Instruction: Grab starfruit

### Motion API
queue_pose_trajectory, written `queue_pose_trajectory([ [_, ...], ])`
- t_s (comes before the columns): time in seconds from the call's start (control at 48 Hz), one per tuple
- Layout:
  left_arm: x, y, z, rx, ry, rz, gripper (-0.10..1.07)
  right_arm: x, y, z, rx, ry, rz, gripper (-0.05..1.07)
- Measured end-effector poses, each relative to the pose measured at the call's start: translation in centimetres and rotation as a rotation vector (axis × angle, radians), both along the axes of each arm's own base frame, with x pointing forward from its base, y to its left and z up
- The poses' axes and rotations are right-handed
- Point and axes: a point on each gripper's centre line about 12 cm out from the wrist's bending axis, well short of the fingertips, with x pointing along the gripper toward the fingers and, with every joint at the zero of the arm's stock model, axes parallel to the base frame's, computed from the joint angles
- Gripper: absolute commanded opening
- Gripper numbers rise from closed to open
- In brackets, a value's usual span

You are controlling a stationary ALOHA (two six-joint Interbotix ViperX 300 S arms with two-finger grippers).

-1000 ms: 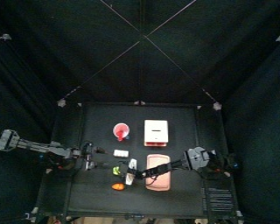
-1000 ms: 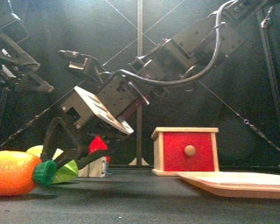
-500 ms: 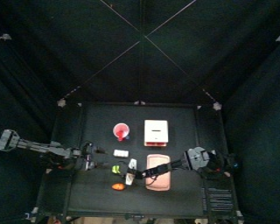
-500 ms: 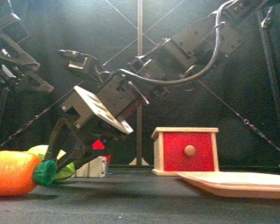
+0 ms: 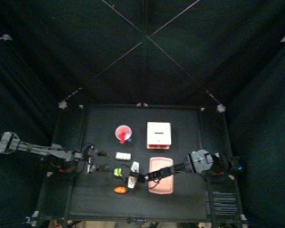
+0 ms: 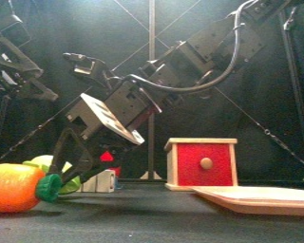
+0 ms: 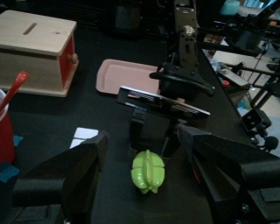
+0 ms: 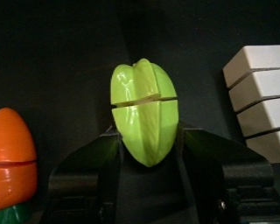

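Right wrist view shows the right gripper (image 8: 143,171) with jaws on either side of the starfruit (image 8: 143,112), which lies on the black table (image 7: 60,109) between the carrot (image 8: 14,162) and a white block (image 8: 262,96); whether they touch is unclear. Best to close squarely, then lift straight. The left gripper (image 7: 149,171) hangs spread, apart. Black curtains surround; a pink tray (image 7: 122,77) and red box (image 6: 200,163) stand right.

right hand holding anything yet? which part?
Right hand straddles the starfruit's lower end on the table; whether it grips cannot be told. Left hand empty.
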Motion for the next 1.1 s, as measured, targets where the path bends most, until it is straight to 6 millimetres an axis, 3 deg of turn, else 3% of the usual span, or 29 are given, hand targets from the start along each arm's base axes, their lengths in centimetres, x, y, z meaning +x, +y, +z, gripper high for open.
queue_pose_trajectory([
  [0.188,0.0,0.0,0.0,0.0,0.0,-0.002,0.97,-0.8,0.3,-0.1,-0.027,0.013,0.021,0.74],
  [0.438,0.0,0.0,-0.1,-0.001,0.003,-0.001,0.97,-1.9,1.0,3.1,-0.024,-0.033,0.035,0.74],
  [0.604,0.0,0.0,-0.1,-0.001,0.002,0.0,0.97,-2.5,1.6,4.0,-0.031,-0.045,0.042,0.74],
  [1.104,0.0,0.0,-0.1,0.0,0.002,0.0,0.97,-2.6,1.8,4.0,-0.041,-0.046,0.042,0.74],
])
